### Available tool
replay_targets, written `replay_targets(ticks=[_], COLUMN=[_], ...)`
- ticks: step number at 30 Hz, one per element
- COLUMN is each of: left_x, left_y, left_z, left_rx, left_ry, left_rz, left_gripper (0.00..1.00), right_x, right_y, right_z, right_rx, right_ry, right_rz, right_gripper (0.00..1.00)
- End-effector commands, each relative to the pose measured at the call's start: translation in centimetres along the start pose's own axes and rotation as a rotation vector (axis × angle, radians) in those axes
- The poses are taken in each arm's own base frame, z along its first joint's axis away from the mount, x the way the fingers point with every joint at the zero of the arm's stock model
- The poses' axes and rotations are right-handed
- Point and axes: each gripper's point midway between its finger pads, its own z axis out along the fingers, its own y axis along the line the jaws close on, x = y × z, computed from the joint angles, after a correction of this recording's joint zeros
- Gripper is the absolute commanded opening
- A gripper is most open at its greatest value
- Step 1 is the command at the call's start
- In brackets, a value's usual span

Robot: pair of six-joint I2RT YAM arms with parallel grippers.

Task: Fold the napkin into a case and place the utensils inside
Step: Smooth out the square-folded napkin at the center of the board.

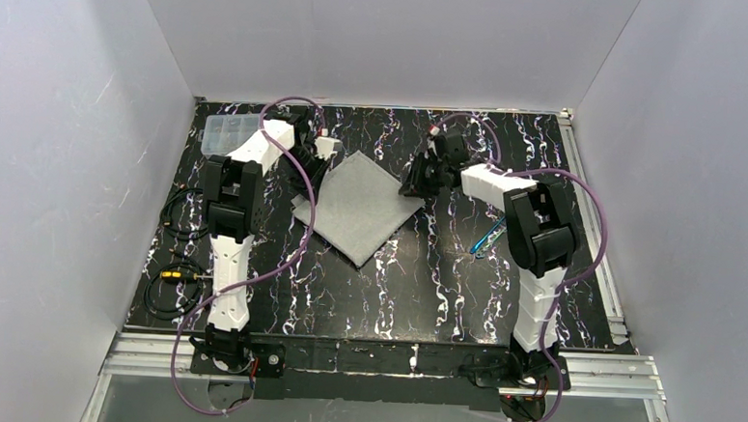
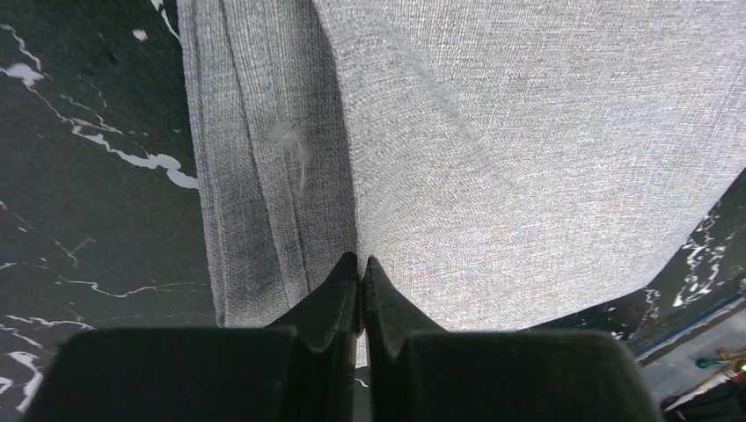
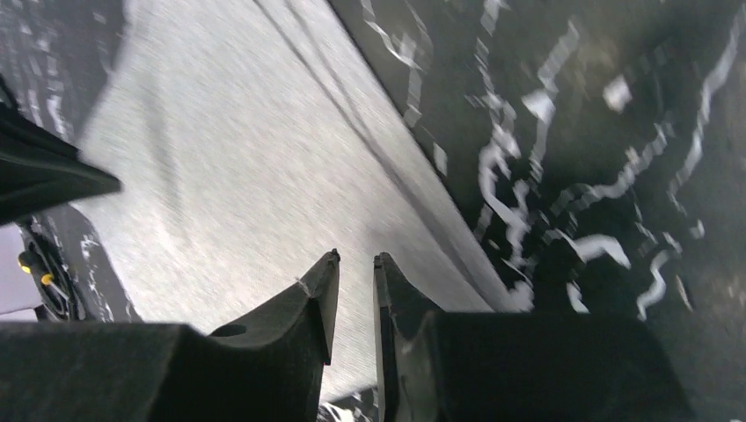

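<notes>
The light-grey napkin lies as a diamond on the black marbled table, a narrow folded strip along its left side. My left gripper is at the napkin's far-left corner. In the left wrist view its jaws are pressed together on the edge of a raised upper layer. My right gripper hovers over the right corner. Its jaws stand a little apart, only cloth showing behind the gap. The utensils, one blue, lie to the right of the napkin beside the right arm.
A clear plastic compartment box stands at the back left. Black cable coils lie along the left edge of the table, and purple cables loop off both arms. White walls close in three sides.
</notes>
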Motion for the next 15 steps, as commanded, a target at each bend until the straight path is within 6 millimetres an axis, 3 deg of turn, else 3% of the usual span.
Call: replay_targets(ticks=[1, 15], left_x=[-2.0, -3.6], left_y=[0.2, 2.2], left_z=[-1.3, -2.2], left_rx=[-0.082, -0.298], left_ry=[-0.053, -0.107], left_rz=[0.041, 0.094], left_gripper=[0.0, 0.0], right_x=[0.5, 2.6], right_y=[-0.9, -3.6], right_z=[-2.0, -2.4], right_rx=[-0.033, 0.003], right_ry=[-0.011, 0.013], right_rz=[0.056, 0.101], right_gripper=[0.28, 0.24])
